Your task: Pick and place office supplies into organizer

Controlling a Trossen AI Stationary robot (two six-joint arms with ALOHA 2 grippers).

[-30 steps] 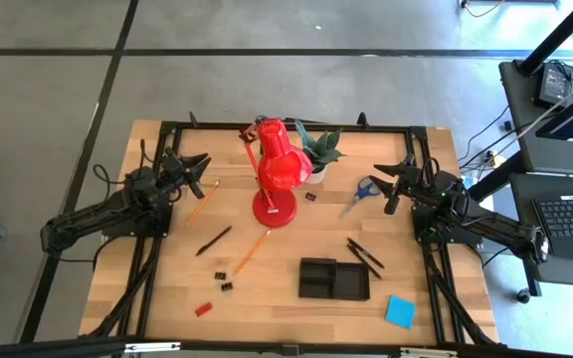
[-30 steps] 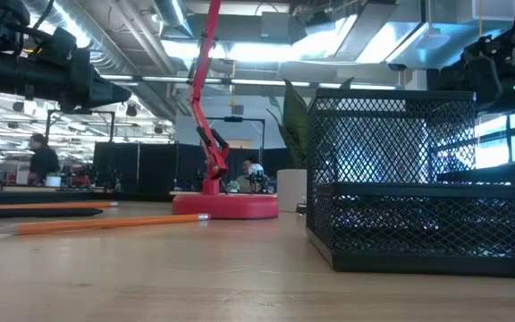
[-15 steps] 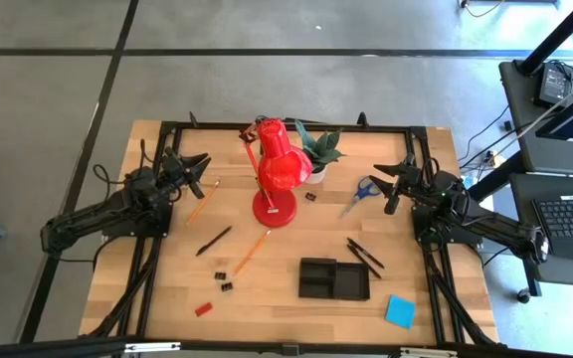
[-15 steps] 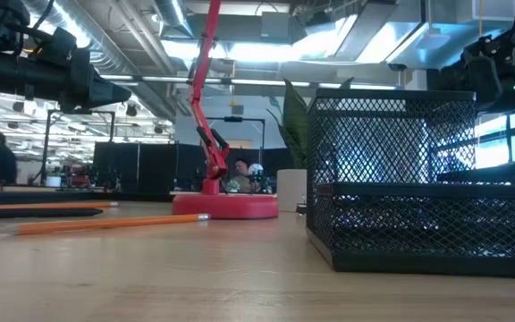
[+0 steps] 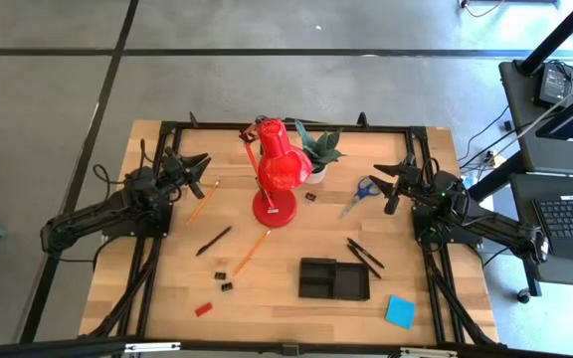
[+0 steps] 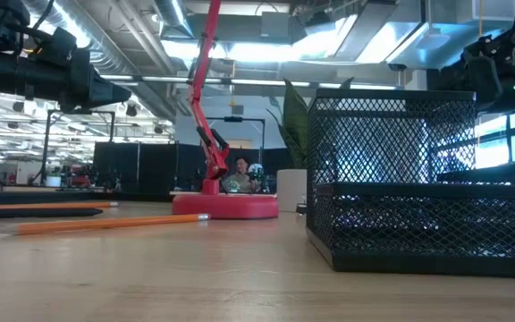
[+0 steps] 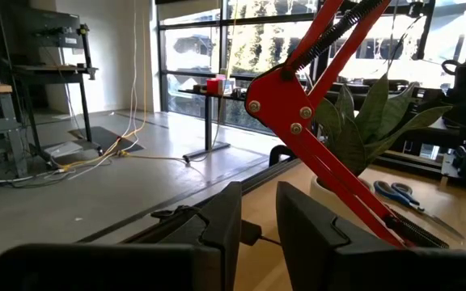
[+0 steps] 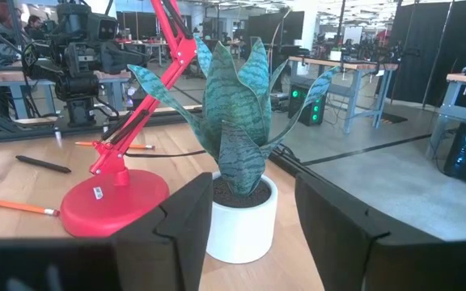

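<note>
High view: left gripper (image 5: 199,162) upper left, right gripper (image 5: 390,179) upper right, both empty, fingers apart. Organizer (image 5: 333,279) lower centre, empty. Scissors (image 5: 362,192) beside the right gripper: descend squarely over handles.

Low view: pencil (image 6: 105,224) lower left.

Wrist views: lamp (image 8: 113,198), plant (image 8: 237,153) crowd centre.

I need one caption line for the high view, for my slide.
Both grippers, left gripper and right gripper, hover open; organizer sits empty among scattered supplies.
</note>
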